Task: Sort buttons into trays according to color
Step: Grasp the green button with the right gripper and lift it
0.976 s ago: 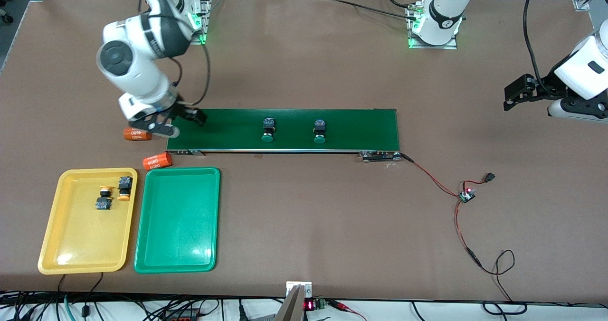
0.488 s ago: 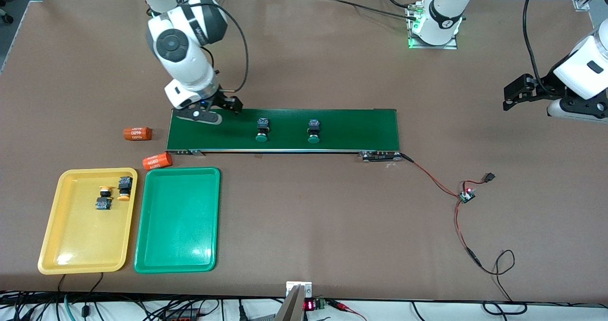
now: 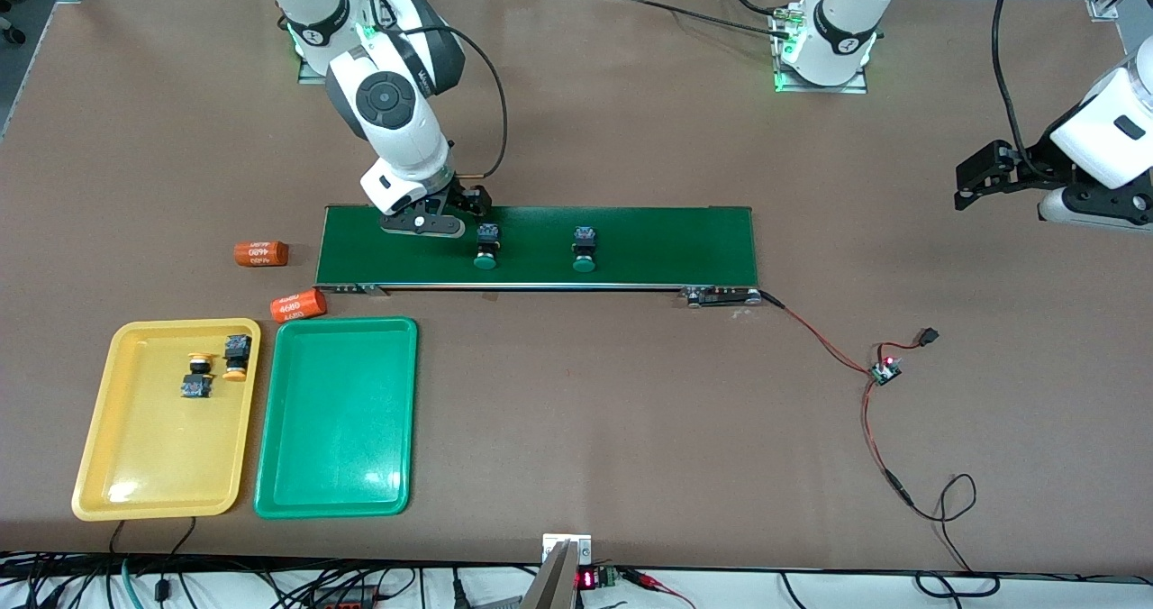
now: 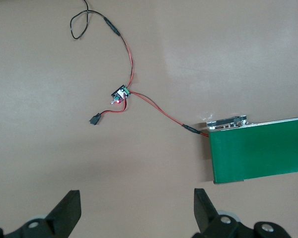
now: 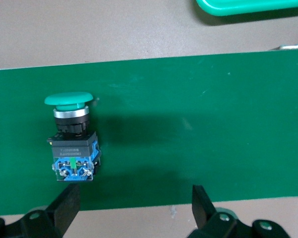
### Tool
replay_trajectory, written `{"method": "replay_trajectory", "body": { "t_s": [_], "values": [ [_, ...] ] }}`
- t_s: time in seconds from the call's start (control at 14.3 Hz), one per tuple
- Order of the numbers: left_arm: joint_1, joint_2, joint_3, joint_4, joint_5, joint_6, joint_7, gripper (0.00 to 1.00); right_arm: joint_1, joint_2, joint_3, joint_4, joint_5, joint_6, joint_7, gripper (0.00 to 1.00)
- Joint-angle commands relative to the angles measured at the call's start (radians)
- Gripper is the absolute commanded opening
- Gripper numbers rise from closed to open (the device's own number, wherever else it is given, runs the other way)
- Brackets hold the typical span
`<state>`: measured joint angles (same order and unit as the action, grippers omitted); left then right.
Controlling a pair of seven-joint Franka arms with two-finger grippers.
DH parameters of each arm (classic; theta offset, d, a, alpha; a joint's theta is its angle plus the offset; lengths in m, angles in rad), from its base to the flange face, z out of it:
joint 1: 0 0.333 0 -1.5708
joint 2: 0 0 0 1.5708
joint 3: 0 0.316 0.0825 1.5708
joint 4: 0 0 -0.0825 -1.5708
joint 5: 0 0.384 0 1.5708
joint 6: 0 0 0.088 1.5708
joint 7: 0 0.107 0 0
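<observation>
With its fingers (image 5: pixel 64 206) spread wide and empty, the right gripper (image 3: pixel 431 223) hovers over the conveyor belt (image 3: pixel 630 231) beside one green button (image 3: pixel 486 247), a second green button (image 3: pixel 584 250) lying farther along, two yellow buttons (image 3: pixel 214 368) resting in the yellow tray (image 3: pixel 135 474) by the green tray (image 3: pixel 333 465), while the left gripper (image 4: pixel 134 210) waits, fingers apart, over bare tabletop (image 3: pixel 630 411).

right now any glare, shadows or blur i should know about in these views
Front view: sharp, with glare patches on the green tray and yellow tray. Right wrist view: a soft shadow lies on the conveyor belt beside the green button; the right gripper fingers at the frame edge look soft. Left wrist view: even light, faint shadows.
</observation>
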<state>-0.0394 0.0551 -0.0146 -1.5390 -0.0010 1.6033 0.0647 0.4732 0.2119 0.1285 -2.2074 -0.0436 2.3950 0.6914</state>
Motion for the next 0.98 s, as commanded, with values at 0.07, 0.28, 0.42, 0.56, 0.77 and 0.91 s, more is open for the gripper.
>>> {"method": "replay_trajectory", "body": {
  "t_s": [0.07, 0.28, 0.42, 0.56, 0.77, 0.91],
  "values": [
    [0.012, 0.011, 0.002, 0.025, 0.001, -0.014, 0.011, 1.00, 0.007, 0.012, -0.004, 0.018, -0.015, 0.009, -0.012, 1.00],
    [0.001, 0.011, -0.002, 0.026, 0.003, -0.016, 0.011, 1.00, 0.007, 0.038, -0.004, 0.023, -0.010, 0.039, -0.009, 1.00],
    [-0.004, 0.008, -0.008, 0.025, 0.003, -0.025, 0.009, 1.00, 0.008, 0.073, -0.004, 0.040, -0.010, 0.062, -0.004, 1.00],
    [-0.008, 0.009, -0.018, 0.027, 0.003, -0.031, 0.009, 1.00, 0.015, 0.098, -0.009, 0.049, -0.012, 0.088, -0.003, 1.00],
    [-0.010, 0.011, -0.019, 0.025, 0.003, -0.043, 0.007, 1.00, 0.015, 0.116, -0.016, 0.063, -0.013, 0.096, -0.012, 0.86],
    [-0.013, 0.012, -0.021, 0.023, 0.003, -0.042, 0.006, 1.00, 0.015, 0.116, -0.030, 0.061, -0.015, 0.096, -0.015, 0.55]
  ]
}}
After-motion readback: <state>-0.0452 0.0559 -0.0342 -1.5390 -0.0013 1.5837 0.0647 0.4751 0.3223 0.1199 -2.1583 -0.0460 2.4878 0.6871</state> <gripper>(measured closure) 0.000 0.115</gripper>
